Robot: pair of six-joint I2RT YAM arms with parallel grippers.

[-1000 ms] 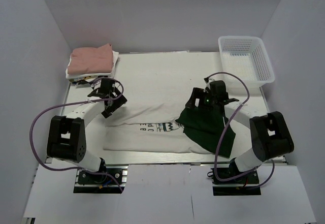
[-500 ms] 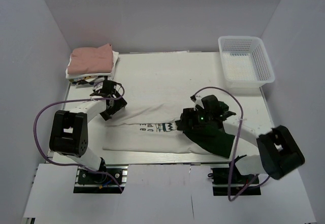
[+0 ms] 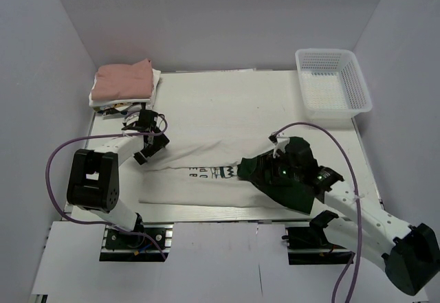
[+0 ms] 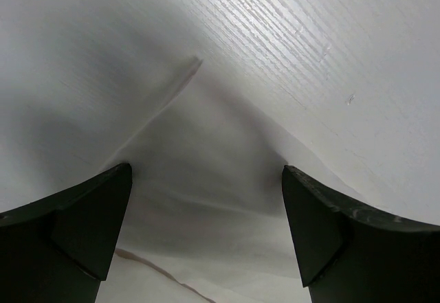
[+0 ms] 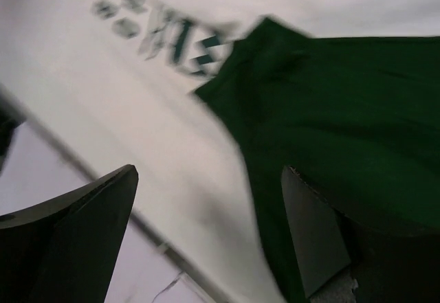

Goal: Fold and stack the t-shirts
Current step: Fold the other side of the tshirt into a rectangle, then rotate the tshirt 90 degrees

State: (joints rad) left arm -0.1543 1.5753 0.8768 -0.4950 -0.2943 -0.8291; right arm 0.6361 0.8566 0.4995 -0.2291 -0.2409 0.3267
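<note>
Robotics laboratory test cell: two black-and-white jointed robot arms, the left arm [image 3: 93, 183] and the right arm [image 3: 364, 222], stand bolted to metal base plates [image 3: 130, 244] at the near edge of a white wood-grain table [image 3: 227, 97]. Plain pale grey panel walls [image 3: 206, 14] box the bench in on three sides. Looping purple cables [image 3: 47, 174] trail along the arms. On the bench sit a white plastic mesh basket [image 3: 323, 53], a pile of folded dusty pink and white t-shirts [image 3: 124, 80] and a spread cream-white t-shirt with dark green sleeves [image 3: 192, 189].

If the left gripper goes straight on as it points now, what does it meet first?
Most likely the cream-white cloth t-shirt: its pointed corner lies straight ahead of the open left gripper, with the white wooden table under it. Depth is unclear.
</note>
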